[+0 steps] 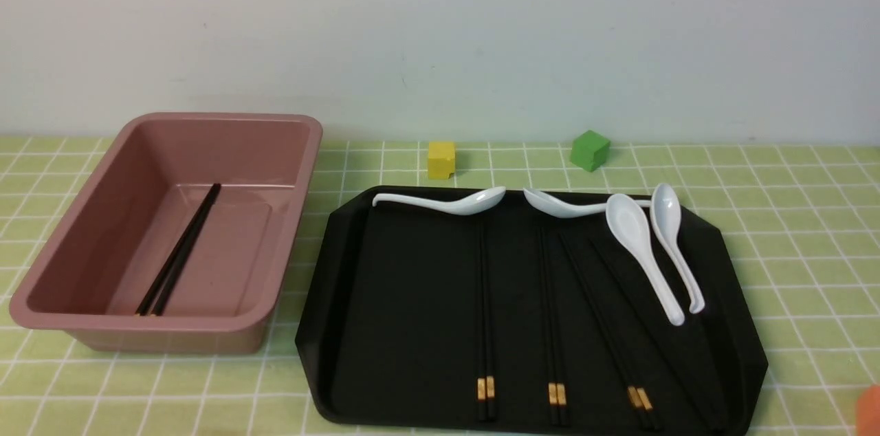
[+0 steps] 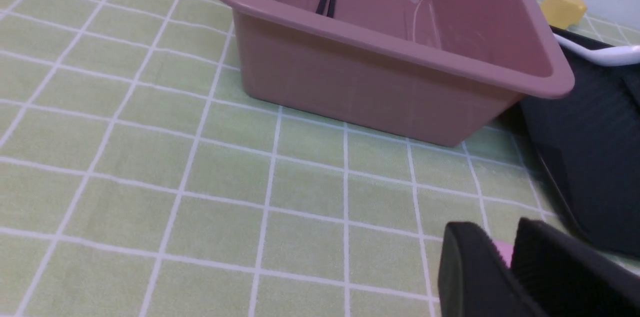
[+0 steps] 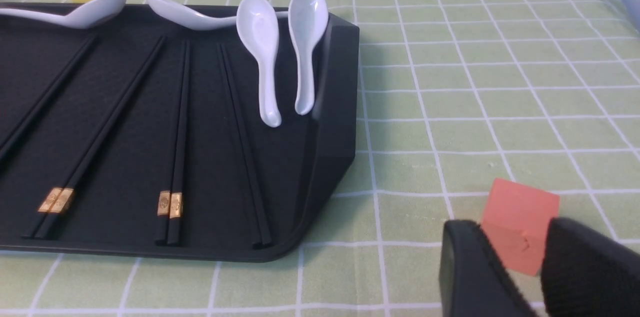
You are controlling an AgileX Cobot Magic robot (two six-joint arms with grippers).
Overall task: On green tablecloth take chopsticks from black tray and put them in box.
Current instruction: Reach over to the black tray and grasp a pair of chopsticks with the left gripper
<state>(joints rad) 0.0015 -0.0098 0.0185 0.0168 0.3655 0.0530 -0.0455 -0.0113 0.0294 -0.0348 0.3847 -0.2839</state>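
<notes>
Four pairs of chopsticks (image 1: 552, 326) lie side by side on the black tray (image 1: 399, 326), well apart from both sets of fingers. A fifth pair (image 1: 181, 250) already rests in the box (image 1: 292, 168).

The right gripper (image 3: 518, 229) hovers low over the green tablecloth (image 3: 500, 82), its fingers (image 3: 467, 267) apart and holding nothing. An orange cube (image 3: 520, 212) sits just beyond their tips. The tray lies ahead of those fingers and toward the robot's left, and its nearest pair (image 3: 243, 147) lies just inside the rim closest to them.

The left gripper (image 2: 507, 239) shows its fingers (image 2: 470, 267) almost together with a sliver of pink between, and they are not fully closed. The box stands ahead of them.

The sticks look light, stiff and smooth, so they would likely slip or splay if pinched off-centre. A hold across both sticks of a pair, near mid-length or slightly toward the gold-banded thick ends (image 3: 170, 204), would probably keep them balanced. The white spoons (image 3: 257, 22) by the thin ends are best avoided.
</notes>
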